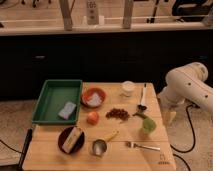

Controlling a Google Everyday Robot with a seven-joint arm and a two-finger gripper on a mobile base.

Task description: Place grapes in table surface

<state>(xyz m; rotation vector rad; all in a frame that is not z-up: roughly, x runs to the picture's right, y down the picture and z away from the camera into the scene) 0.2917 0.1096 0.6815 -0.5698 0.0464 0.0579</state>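
The grapes [117, 114], a small flat bunch of dark reddish-brown berries, lie on the light wooden slatted table surface [120, 156] near its middle, just right of a round orange fruit [92, 117]. My white arm comes in from the right. My gripper [170, 116] hangs pointing down beside the table's right edge, well to the right of the grapes and apart from them. It holds nothing that I can see.
A green tray [50, 95] with a blue sponge is at the left. An orange bowl [93, 97], white cup [128, 88], spoon [142, 99], green cup [148, 125], fork [142, 146], metal measuring cup [99, 146] and dark plate [71, 139] surround the grapes.
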